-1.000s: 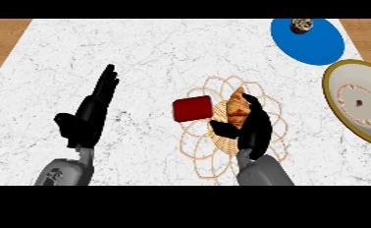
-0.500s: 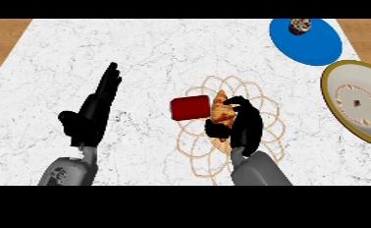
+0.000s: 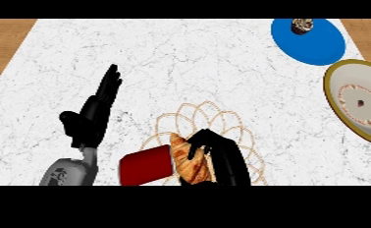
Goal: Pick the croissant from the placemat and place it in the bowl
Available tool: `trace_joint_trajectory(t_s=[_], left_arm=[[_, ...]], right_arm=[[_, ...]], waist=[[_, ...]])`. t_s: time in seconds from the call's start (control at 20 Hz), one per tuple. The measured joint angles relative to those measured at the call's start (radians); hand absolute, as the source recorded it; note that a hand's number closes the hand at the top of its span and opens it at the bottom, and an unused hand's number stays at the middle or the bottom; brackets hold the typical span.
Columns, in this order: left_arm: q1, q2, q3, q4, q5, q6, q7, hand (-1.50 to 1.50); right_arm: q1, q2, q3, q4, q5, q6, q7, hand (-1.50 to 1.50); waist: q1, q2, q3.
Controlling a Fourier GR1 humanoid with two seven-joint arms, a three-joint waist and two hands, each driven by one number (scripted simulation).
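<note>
The golden-brown croissant (image 3: 190,162) shows over the middle-left part of the looped wire placemat (image 3: 221,121). My right hand (image 3: 226,159) is curled round it from the right, fingers across its top, thumb at its near side. A red block (image 3: 145,167) lies against the croissant's left side. The cream bowl (image 3: 346,97) with an olive rim sits at the right edge, partly cut off. My left hand (image 3: 92,116) rests open at the left, fingers pointing up and away.
A blue plate (image 3: 310,42) at the far right carries a small dark object (image 3: 302,25). Wooden strips border the white marble counter (image 3: 181,60) at the far corners.
My right hand closed on the croissant and drew it nearer and to the left, the placemat shifting with it. The red block moved the same way and looks larger. The left hand stayed still.
</note>
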Motion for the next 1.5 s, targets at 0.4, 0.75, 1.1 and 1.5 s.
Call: trace_joint_trajectory(t_s=[0.4,0.75,1.1,1.5], left_arm=[[0.016,0.019,0.036,-0.005,0.009,0.009,0.004,0.0],[0.032,0.031,0.052,-0.021,0.013,0.008,-0.002,0.0],[0.049,0.03,0.044,-0.048,0.013,0.0,0.008,0.0],[0.037,0.016,0.032,-0.048,-0.001,-0.003,0.011,0.0]], right_arm=[[0.111,-0.308,0.032,-0.439,-0.135,0.08,-0.323,1.5],[0.276,-0.646,-0.21,-0.746,-0.302,0.107,-0.466,1.5],[0.396,-0.813,-0.592,-0.828,-0.583,0.158,-0.506,1.5],[0.407,-0.863,-1.026,-0.64,-0.918,0.377,-0.547,1.5]], waist=[[-0.055,-0.008,-0.001],[-0.071,0.001,-0.003],[-0.06,0.006,-0.004],[-0.036,0.009,-0.007]])
